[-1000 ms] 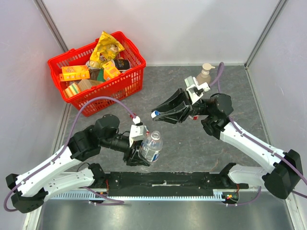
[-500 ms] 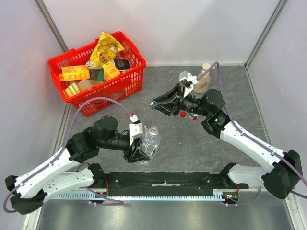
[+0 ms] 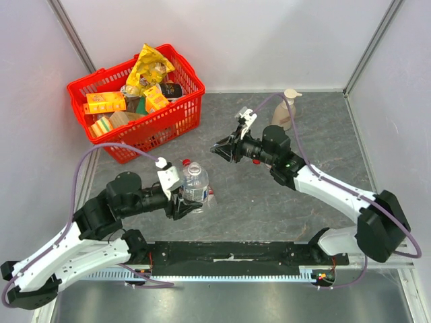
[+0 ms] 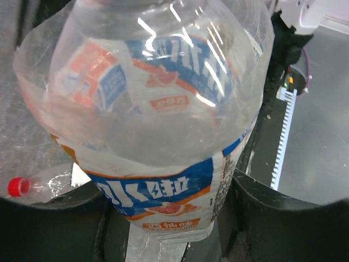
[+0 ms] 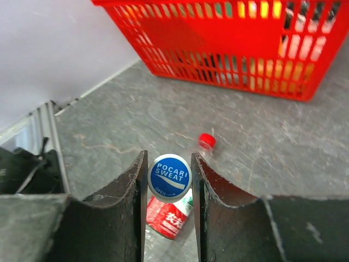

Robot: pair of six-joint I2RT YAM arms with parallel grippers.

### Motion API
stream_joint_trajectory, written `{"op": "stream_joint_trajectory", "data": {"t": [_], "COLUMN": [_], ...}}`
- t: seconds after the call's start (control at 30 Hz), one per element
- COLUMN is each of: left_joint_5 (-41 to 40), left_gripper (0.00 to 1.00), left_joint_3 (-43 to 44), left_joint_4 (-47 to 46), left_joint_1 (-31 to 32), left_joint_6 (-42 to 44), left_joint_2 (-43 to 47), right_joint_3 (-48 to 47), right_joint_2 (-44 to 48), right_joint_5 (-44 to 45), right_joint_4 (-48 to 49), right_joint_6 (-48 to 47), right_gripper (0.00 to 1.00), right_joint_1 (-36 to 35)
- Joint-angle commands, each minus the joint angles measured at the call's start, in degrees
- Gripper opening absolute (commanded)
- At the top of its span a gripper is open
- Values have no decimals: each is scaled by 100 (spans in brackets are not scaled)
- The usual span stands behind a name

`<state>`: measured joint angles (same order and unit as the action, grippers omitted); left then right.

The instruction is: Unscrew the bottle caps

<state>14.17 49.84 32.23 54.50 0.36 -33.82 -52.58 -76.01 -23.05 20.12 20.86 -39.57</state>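
- Left hand is clenched on the labelled body of a clear water bottle, near centre of the bench. The base is clear of the bench.
- The neck of that bottle looks bare in the top view.
- Right hand pinches a white cap with a blue "POCARI SWEAT" disc between its 2 fingertips. The cap is in the air, apart from the bottle.
- Judgement: bottle 1 is open, and the step in hand is carrying its cap clear.
- A 2nd clear bottle lies on the bench just beside the left hand, with a red cap on its neck. A 3rd bottle is not clearly made out.
- Next move, as I read it:
  - The right hand drops the cap on bare bench.
  - The left hand stands the open bottle upright so it cannot roll.
  - The left hand then takes the lying bottle by its body, neck toward the right hand.
- The red basket and pump soap bottle sit at the far side, outside the job.
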Motion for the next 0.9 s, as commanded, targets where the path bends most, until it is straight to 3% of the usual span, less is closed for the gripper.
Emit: {"op": "stream_joint_trajectory", "data": {"t": [0.0,0.43,0.67,0.8,0.87], "left_joint_5": [-503,-872,-1277,-1329,-1330], "left_gripper": [2,2,2,2,2], "left_joint_3": [-89,-335,-476,-511,-511], "left_joint_4": [-560,-454,-454,-446,-437], "left_joint_1": [8,17,17,17,17], "left_joint_6": [-194,-115,-142,-150,-133], "left_joint_2": [139,604,1097,1115,1080], "right_joint_3": [81,-41,-648,-692,-710], "right_joint_2": [-475,-1943,-2919,-3148,-3175], "right_joint_5": [608,3068,3622,3816,3790], "right_joint_4": [273,345,-228,-254,-307], "right_joint_6": [-310,-575,-127,5,-3], "right_gripper": [0,0,2,9,19], "right_joint_1": [-42,-499,-508,-508,-508]}}
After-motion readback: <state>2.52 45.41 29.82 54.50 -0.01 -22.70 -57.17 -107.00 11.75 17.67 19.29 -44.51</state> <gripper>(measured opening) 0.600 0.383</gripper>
